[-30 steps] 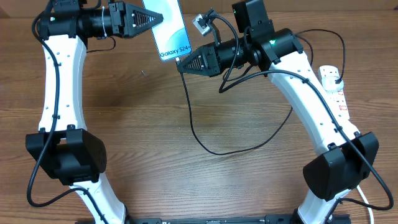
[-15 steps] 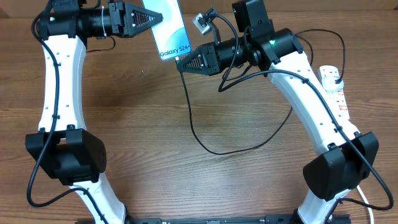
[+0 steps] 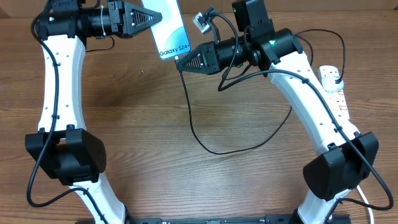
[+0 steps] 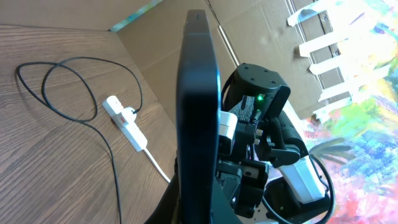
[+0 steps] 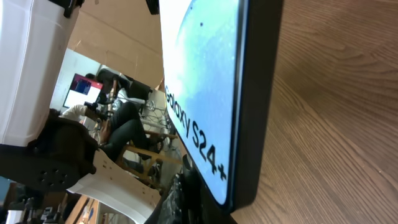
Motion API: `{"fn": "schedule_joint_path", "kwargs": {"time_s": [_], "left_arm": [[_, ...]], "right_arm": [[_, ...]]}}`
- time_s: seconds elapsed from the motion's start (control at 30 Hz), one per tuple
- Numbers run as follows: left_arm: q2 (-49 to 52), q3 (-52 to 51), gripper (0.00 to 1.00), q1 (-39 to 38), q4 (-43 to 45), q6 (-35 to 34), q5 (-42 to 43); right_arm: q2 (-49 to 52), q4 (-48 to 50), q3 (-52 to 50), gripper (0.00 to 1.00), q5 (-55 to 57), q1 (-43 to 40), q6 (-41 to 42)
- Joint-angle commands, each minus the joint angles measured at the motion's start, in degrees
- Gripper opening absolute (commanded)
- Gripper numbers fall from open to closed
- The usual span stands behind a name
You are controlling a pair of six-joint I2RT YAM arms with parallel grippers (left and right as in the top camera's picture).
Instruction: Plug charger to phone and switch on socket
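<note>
Cable slack: the charger (image 3: 214, 151) lies in a loose loop on the wooden table (image 3: 143, 124), nearest the arm bases. There looks to be enough slack that the push should not tug the plug end.
Socket: the white power strip (image 3: 339, 93) lies at the right edge, beside the right arm's forearm and well apart from the phone. The cable's far end runs to it and a white plug (image 3: 334, 76) appears to sit in it. Its switch is too small to read, so that step is judged not yet done.
Right gripper: the right gripper (image 3: 181, 64) has its fingers pinched narrow on the charger's connector end, its tip just below the phone's bottom edge. Whether the connector is seated is hidden. Drive it straight along the phone's long axis and do not twist.
Phone: the Galaxy S24+ phone (image 3: 171, 34) is held off the table, tilted, with the screen up and its bottom edge towards the right gripper. The right wrist view shows that edge very close.
Left gripper: the left gripper (image 3: 158, 17) is clamped on the phone from its left side. It should brace firmly so the phone does not slide back under the push.
</note>
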Motion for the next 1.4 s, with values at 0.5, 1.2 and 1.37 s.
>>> {"fn": "schedule_joint_path", "kwargs": {"time_s": [0.5, 1.2, 1.37], "left_arm": [[-0.1, 0.7, 0.04, -0.5, -0.4, -1.6, 3.0], [-0.1, 0.7, 0.04, -0.5, 1.1, -2.4, 3.0], [-0.1, 0.7, 0.04, -0.5, 1.6, -2.4, 3.0]], "right_arm": [[-2.4, 3.6, 1.7, 0.04, 0.2, -0.6, 4.6], [-2.4, 1.7, 1.7, 0.04, 0.5, -0.6, 4.5], [-2.4, 1.7, 1.7, 0.04, 0.5, -0.6, 4.5]]}}
